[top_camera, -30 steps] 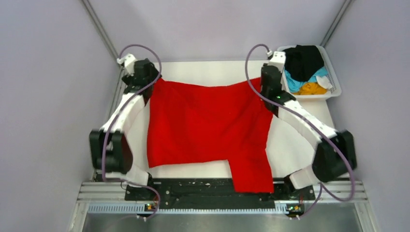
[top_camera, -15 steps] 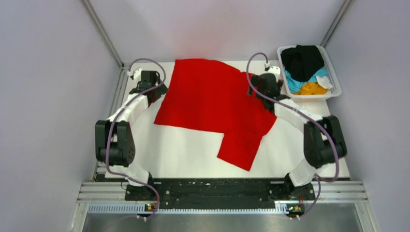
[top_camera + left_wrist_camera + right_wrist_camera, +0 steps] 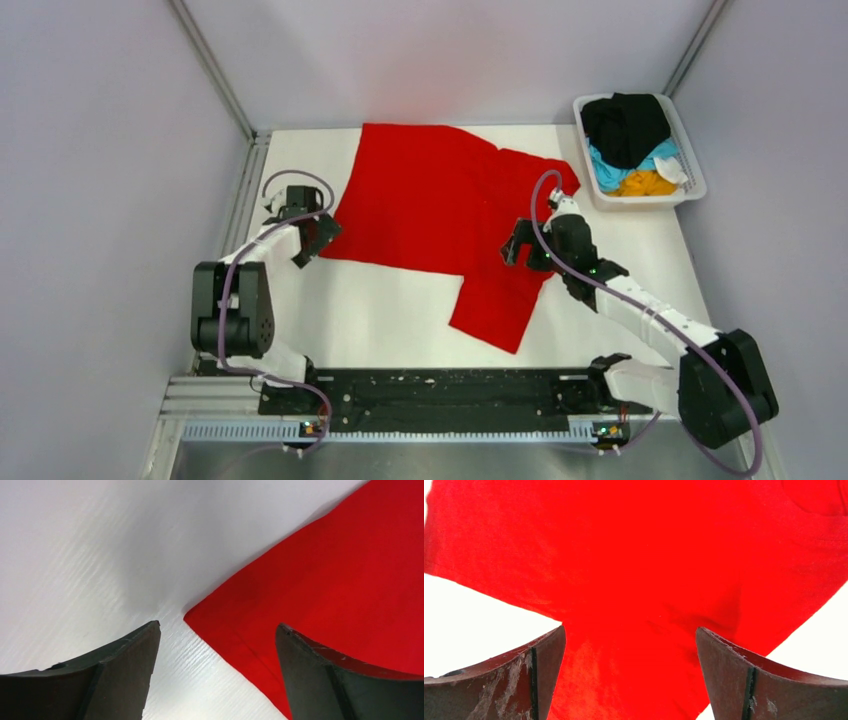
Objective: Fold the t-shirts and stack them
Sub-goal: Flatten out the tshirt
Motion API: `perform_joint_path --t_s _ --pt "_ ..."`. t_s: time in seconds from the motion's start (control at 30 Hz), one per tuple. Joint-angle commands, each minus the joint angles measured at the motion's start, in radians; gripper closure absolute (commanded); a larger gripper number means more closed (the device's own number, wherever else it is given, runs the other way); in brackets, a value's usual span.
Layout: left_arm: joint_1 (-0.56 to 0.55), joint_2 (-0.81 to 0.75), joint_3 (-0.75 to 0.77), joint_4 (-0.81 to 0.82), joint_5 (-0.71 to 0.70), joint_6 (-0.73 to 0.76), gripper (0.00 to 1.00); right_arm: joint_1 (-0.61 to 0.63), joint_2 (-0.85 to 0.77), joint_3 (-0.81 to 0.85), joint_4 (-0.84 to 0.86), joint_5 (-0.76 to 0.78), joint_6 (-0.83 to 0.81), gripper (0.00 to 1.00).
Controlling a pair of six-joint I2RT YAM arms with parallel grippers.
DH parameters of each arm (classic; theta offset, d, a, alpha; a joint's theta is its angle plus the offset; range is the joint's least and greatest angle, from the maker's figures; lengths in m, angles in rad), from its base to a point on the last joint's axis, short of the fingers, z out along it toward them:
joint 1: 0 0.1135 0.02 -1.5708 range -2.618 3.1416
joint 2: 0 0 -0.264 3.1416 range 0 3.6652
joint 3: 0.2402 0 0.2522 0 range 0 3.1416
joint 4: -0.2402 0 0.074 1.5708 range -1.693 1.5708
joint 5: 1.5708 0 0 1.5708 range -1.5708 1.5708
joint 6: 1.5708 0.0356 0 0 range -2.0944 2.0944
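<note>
The bright red t-shirt [image 3: 430, 200] lies spread flat on the white table [image 3: 380, 310], one sleeve pointing to the near right. My left gripper [image 3: 315, 240] is open just above the shirt's near-left corner [image 3: 200, 615], with table and cloth edge between its fingers [image 3: 218, 625]. Over the shirt's right side, near the sleeve joint, my right gripper [image 3: 520, 245] hangs open, and red cloth [image 3: 634, 555] fills the gap between its fingers [image 3: 629, 628] without being gripped. More t-shirts, black [image 3: 625, 125], light blue [image 3: 605, 165] and orange-yellow [image 3: 645, 183], lie in the basket.
The white plastic basket [image 3: 690, 170] stands at the far right corner of the table. Grey walls close in on the left, right and back. A black rail [image 3: 430, 390] with the arm bases runs along the near edge.
The right gripper has let go of the red t-shirt, which shifted toward the far edge and now lies flat. The right gripper opened. Both arms drew back toward the near side.
</note>
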Motion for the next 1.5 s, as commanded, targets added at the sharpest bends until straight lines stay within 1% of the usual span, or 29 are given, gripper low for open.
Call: perform_joint_path --t_s 0.0,0.07,0.1,0.17,0.3,0.33,0.37,0.4,0.43,0.47,0.5,0.63,0.67,0.73,0.8,0.87,0.97,1.07,1.17,1.23,1.27,1.4,1.43,1.47 --pt "0.012 0.138 0.109 0.003 0.124 -0.008 0.14 0.006 -0.073 0.000 -0.049 0.040 0.034 0.01" --pt "0.010 0.186 0.145 -0.041 0.199 -0.002 0.24 0.006 -0.090 -0.007 -0.064 0.060 0.041 0.02" --pt "0.009 0.197 0.145 -0.046 0.250 0.001 0.28 0.006 -0.097 -0.009 -0.068 0.062 0.044 0.02" --pt "0.005 0.205 0.132 -0.057 0.298 0.006 0.33 0.007 -0.104 -0.009 -0.076 0.060 0.043 0.02" --pt "-0.015 0.204 0.123 -0.077 0.263 0.028 0.37 0.009 -0.103 -0.009 -0.084 0.068 0.041 0.02" --pt "-0.016 0.214 0.126 -0.076 0.254 0.028 0.39 0.011 -0.102 -0.010 -0.085 0.067 0.040 0.03" --pt "-0.016 0.228 0.133 -0.078 0.255 0.029 0.44 0.013 -0.100 -0.010 -0.088 0.070 0.038 0.03" --pt "-0.017 0.244 0.144 -0.081 0.264 0.032 0.55 0.017 -0.100 -0.009 -0.092 0.075 0.036 0.03" --pt "-0.018 0.255 0.156 -0.077 0.279 0.036 0.70 0.023 -0.102 -0.009 -0.102 0.084 0.035 0.03" --pt "-0.021 0.261 0.160 -0.075 0.287 0.038 0.86 0.030 -0.105 -0.008 -0.112 0.094 0.036 0.03" --pt "-0.022 0.261 0.159 -0.074 0.286 0.037 0.99 0.037 -0.106 -0.008 -0.122 0.106 0.036 0.03" --pt "-0.025 0.192 0.110 -0.049 0.251 0.036 1.00 0.088 -0.109 -0.006 -0.169 0.127 0.060 0.05" --pt "-0.025 0.164 0.088 -0.043 0.212 0.031 1.00 0.112 -0.107 -0.004 -0.184 0.132 0.070 0.05" --pt "-0.025 0.103 0.042 -0.036 0.164 0.017 1.00 0.186 -0.099 0.016 -0.234 0.144 0.078 0.06" --pt "-0.025 0.039 -0.014 -0.029 0.137 0.003 1.00 0.288 -0.088 0.054 -0.316 0.191 0.089 0.07" --pt "-0.026 -0.032 -0.070 -0.013 0.142 -0.007 1.00 0.368 -0.083 0.073 -0.412 0.216 0.128 0.09" --pt "-0.034 -0.104 -0.147 -0.004 0.153 -0.024 1.00 0.447 -0.094 0.061 -0.534 0.206 0.209 0.14" --pt "-0.047 -0.161 -0.213 0.003 0.145 -0.052 1.00 0.535 -0.087 0.052 -0.598 0.189 0.254 0.20" --pt "-0.059 -0.197 -0.244 -0.003 0.141 -0.071 1.00 0.607 -0.046 0.065 -0.656 0.182 0.295 0.23" --pt "-0.069 -0.222 -0.256 -0.011 0.122 -0.080 1.00 0.630 -0.012 0.061 -0.666 0.182 0.313 0.24" --pt "-0.071 -0.236 -0.262 -0.011 0.114 -0.084 1.00 0.634 0.004 0.057 -0.661 0.176 0.318 0.26" --pt "-0.072 -0.277 -0.272 -0.019 0.103 -0.091 1.00 0.635 0.073 0.036 -0.642 0.190 0.343 0.31" --pt "-0.073 -0.283 -0.273 -0.018 0.104 -0.093 1.00 0.635 0.095 0.034 -0.638 0.202 0.351 0.33" --pt "-0.072 -0.287 -0.274 -0.018 0.105 -0.094 1.00 0.636 0.110 0.031 -0.633 0.213 0.362 0.37"
